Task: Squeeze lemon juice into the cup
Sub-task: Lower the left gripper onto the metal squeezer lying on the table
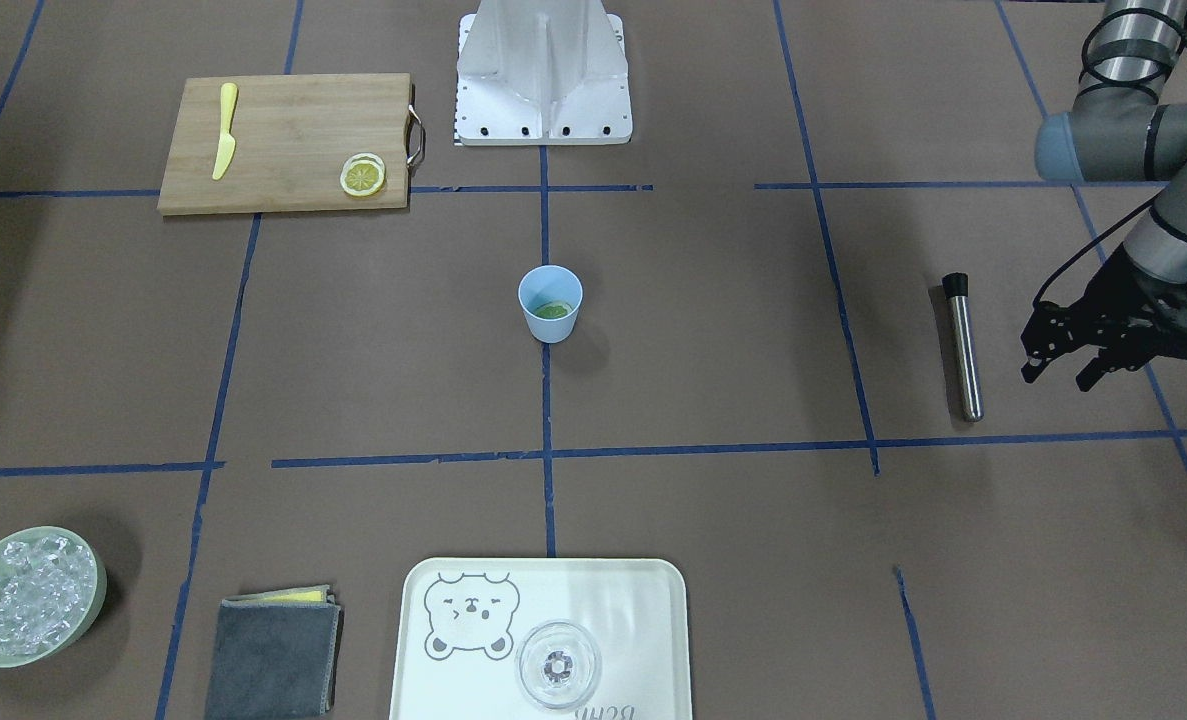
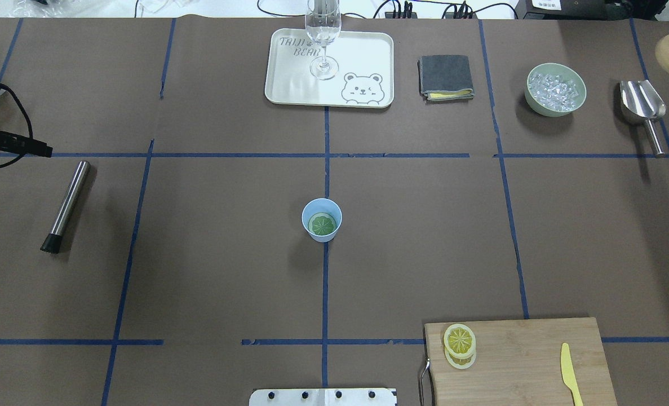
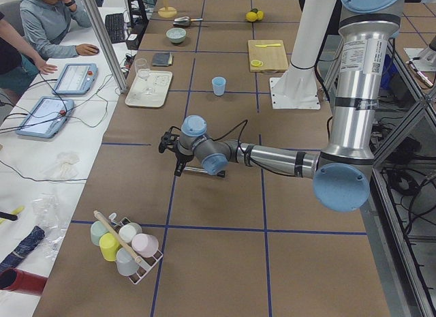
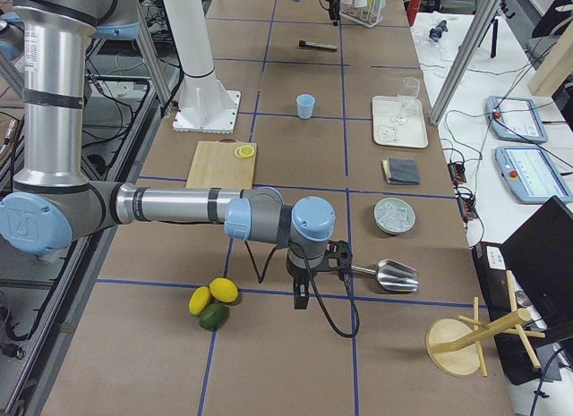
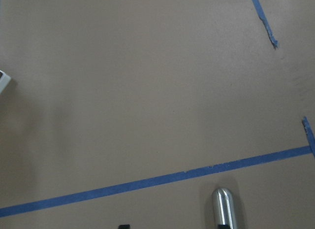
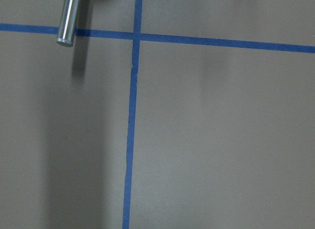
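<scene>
The light blue cup point(image 1: 550, 320) stands upright at the table's centre and also shows from overhead point(image 2: 311, 210). A green round slice point(image 2: 322, 224) lies flat on its bottom. Two lemon slices point(image 1: 363, 175) lie overlapping on the wooden cutting board point(image 1: 283, 150), and overhead point(image 2: 459, 340) they sit at the board's corner near its handle. My left gripper point(image 1: 1058, 378) hovers open and empty at the table's side, just past a steel muddler point(image 1: 963, 345), far from the cup. My right gripper point(image 4: 320, 277) shows only in the exterior right view, beside a metal scoop, and it is open.
A pale yellow plastic knife point(image 1: 224, 145) lies on the board. A bear tray point(image 2: 289, 84) holds a clear stemmed glass point(image 2: 323, 34). A grey folded cloth point(image 2: 446, 77), a green bowl of ice point(image 2: 555, 89) and the scoop point(image 2: 644, 110) line the far side. Whole lemons and a lime point(image 4: 213, 301) lie near the right arm.
</scene>
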